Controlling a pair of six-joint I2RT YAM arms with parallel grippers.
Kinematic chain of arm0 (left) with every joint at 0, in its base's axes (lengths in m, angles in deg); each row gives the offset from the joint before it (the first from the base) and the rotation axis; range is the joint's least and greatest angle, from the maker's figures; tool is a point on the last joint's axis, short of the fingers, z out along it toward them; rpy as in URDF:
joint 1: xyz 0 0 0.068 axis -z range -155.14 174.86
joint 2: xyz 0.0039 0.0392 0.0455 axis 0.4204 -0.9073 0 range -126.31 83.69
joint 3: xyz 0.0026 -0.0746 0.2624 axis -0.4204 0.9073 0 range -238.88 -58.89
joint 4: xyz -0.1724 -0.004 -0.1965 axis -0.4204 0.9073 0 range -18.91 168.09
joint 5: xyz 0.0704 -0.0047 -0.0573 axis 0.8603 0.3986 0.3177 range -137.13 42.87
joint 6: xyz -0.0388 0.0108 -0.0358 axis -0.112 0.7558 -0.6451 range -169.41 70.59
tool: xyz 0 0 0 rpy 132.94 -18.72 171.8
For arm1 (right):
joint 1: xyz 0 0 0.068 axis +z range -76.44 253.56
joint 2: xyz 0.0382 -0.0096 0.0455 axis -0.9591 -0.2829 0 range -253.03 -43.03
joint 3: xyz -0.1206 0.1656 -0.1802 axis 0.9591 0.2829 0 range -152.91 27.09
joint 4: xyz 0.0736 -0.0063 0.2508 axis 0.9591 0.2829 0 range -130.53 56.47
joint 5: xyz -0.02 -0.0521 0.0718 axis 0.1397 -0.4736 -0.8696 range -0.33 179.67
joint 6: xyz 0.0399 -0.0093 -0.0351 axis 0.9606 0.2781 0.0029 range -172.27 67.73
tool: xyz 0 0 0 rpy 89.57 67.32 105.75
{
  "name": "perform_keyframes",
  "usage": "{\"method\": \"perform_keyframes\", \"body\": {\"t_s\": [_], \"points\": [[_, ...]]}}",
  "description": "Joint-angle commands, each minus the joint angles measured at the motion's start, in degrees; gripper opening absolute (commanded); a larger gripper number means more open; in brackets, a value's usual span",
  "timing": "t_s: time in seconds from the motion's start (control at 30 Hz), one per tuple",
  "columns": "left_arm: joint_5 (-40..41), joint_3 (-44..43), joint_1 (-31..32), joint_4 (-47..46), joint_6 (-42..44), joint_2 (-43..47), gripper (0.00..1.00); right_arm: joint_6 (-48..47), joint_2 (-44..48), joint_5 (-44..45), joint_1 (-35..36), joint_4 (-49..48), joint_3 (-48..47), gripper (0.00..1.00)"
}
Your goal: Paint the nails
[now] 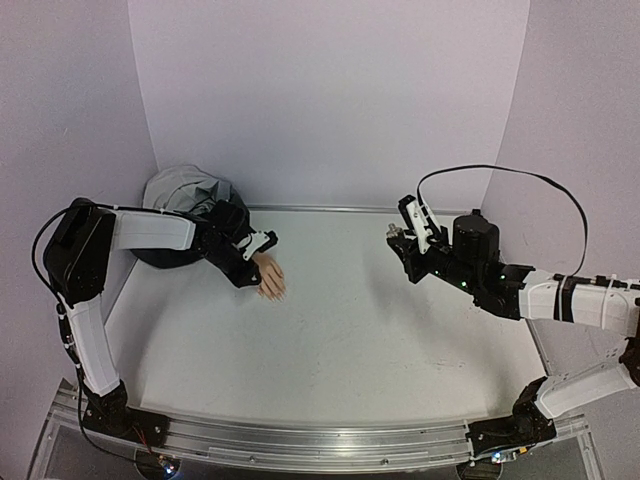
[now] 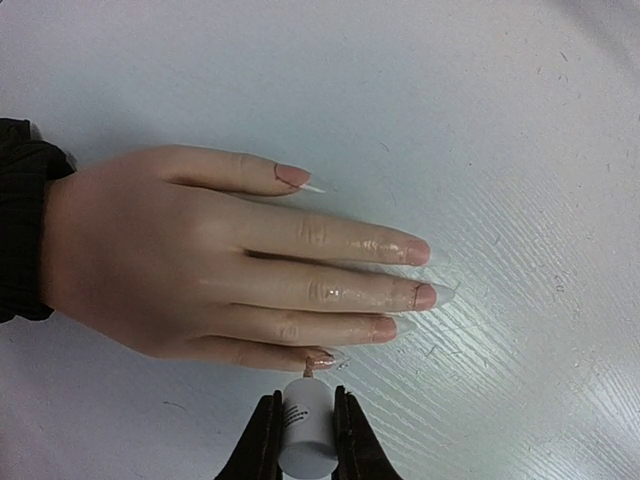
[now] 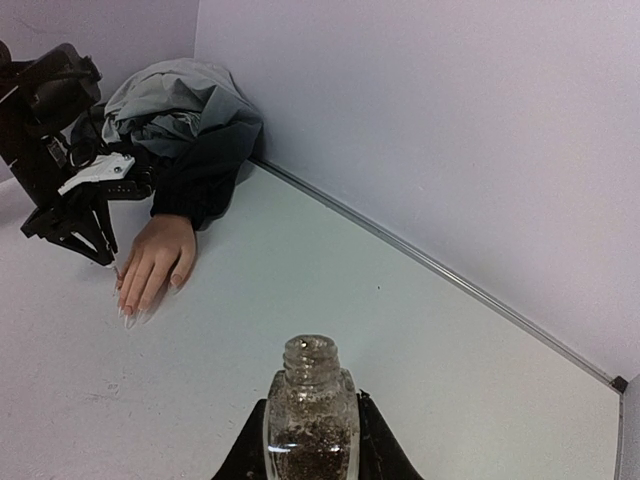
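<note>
A pale peach mannequin hand (image 2: 200,260) lies flat on the table, coming out of a dark sleeve (image 2: 20,230). Its nails (image 2: 424,296) are pink and glossy. My left gripper (image 2: 307,425) is shut on the white cap (image 2: 307,430) of a polish brush. The brush tip touches the little finger's nail (image 2: 320,359). My right gripper (image 3: 310,440) is shut on an uncapped clear bottle (image 3: 310,420) of glittery brown polish, held upright above the table far to the right of the hand (image 1: 271,279).
A grey and dark jacket (image 1: 190,195) is bunched in the back left corner. White walls close in the back and sides, with a metal strip (image 3: 430,265) along the table's far edge. The right arm (image 1: 560,295) reaches in from the right.
</note>
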Motion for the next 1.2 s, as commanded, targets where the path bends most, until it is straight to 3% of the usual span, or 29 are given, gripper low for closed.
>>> {"method": "perform_keyframes", "body": {"t_s": [0.0, 1.17], "points": [[0.0, -2.3, -0.1, 0.6, 0.5, -0.2, 0.00, 0.4, 0.5, -0.2, 0.0, -4.3, -0.1, 0.00], [-2.0, -3.0, 0.1, 1.3, 0.5, -0.6, 0.00, 0.5, 0.4, -0.2, 0.0, -4.3, 0.1, 0.00]]}}
